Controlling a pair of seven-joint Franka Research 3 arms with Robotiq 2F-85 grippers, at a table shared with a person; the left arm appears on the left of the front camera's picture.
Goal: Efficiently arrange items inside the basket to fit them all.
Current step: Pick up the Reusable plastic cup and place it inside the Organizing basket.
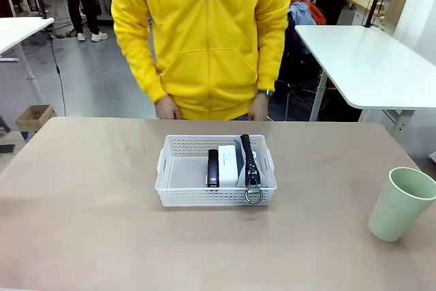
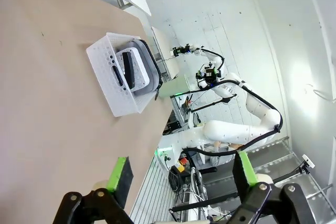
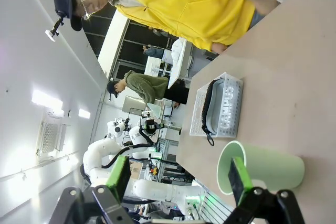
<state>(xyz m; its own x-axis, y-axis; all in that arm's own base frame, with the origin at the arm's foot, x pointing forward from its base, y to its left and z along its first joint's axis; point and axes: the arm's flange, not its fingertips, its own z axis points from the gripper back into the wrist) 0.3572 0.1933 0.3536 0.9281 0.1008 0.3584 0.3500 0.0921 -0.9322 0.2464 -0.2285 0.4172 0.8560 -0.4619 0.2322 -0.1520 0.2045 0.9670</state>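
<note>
Beyond the wide-open, empty right gripper (image 3: 178, 178), green cup (image 3: 269, 169), basket (image 3: 231, 109) farther off, left gripper (image 2: 181, 174) open too

The table (image 1: 82, 189) has a plain beige-brown top, and two things stand directly on it. A white plastic basket (image 1: 215, 197) with perforated walls sits about the middle of the top, one long side toward the front camera. A pale green plastic cup (image 1: 400, 204) stands upright, mouth up, at 4 o'clock from the basket and well apart from it.
</note>
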